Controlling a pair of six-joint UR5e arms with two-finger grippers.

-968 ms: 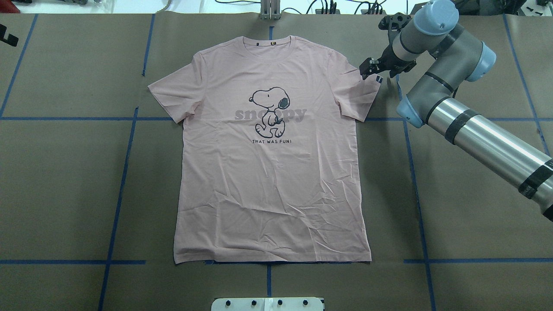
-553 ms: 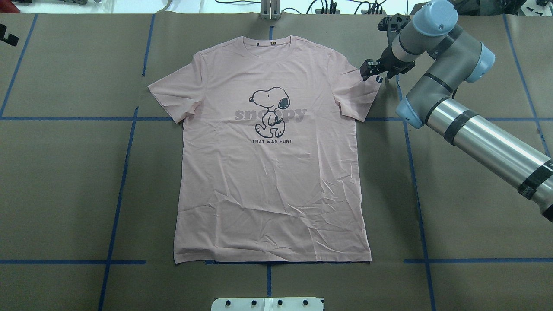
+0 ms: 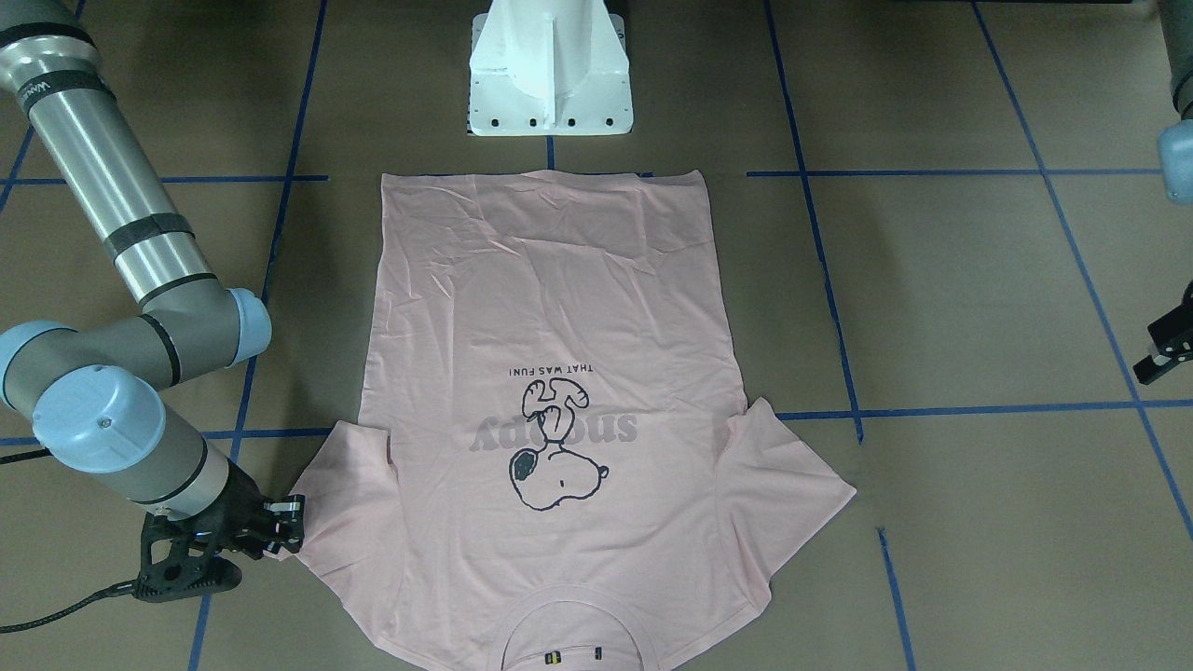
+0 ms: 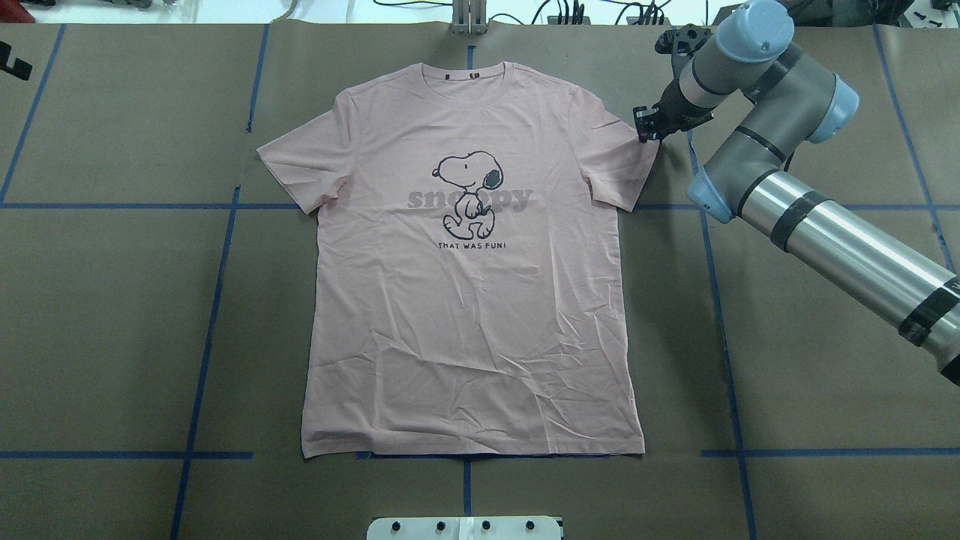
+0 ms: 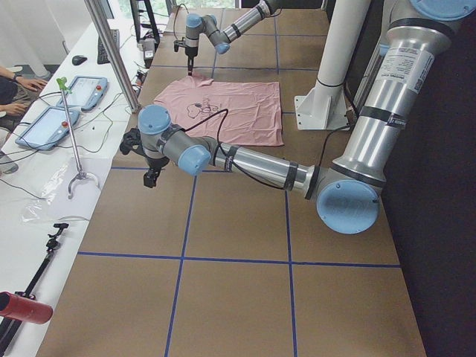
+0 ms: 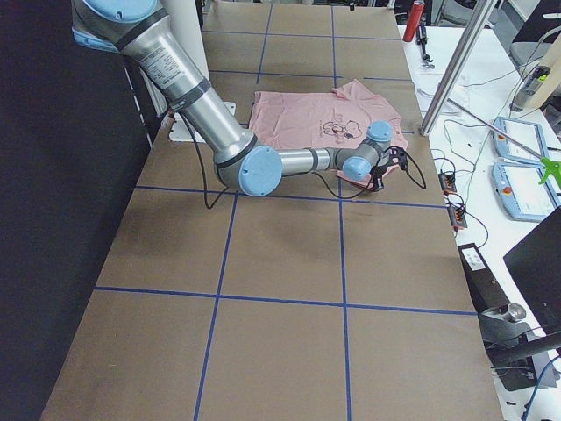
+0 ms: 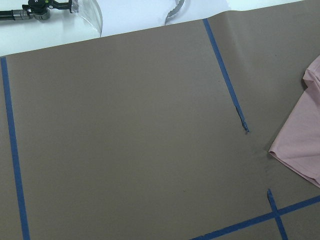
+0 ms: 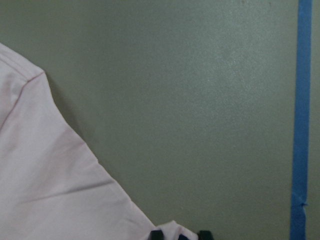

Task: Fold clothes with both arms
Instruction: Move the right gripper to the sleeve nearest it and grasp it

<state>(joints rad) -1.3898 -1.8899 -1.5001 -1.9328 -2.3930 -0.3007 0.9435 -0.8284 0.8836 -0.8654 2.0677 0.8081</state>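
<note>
The pink Snoopy T-shirt (image 4: 472, 300) lies flat, print up, on the brown-papered table (image 4: 112, 315). Its long axis runs from the hem near my base to the collar on the far side. Its right sleeve (image 4: 619, 161) juts toward my right gripper (image 4: 646, 127), which sits at that sleeve's outer corner, its 2 fingertips (image 8: 156, 234) pinching a small pucker of cloth. The body lies to my left of that grip, so I judge the fold goes inward across the long axis. My left gripper (image 3: 1163, 359) hangs well apart from the left sleeve (image 4: 300, 161); it is spread.
</note>
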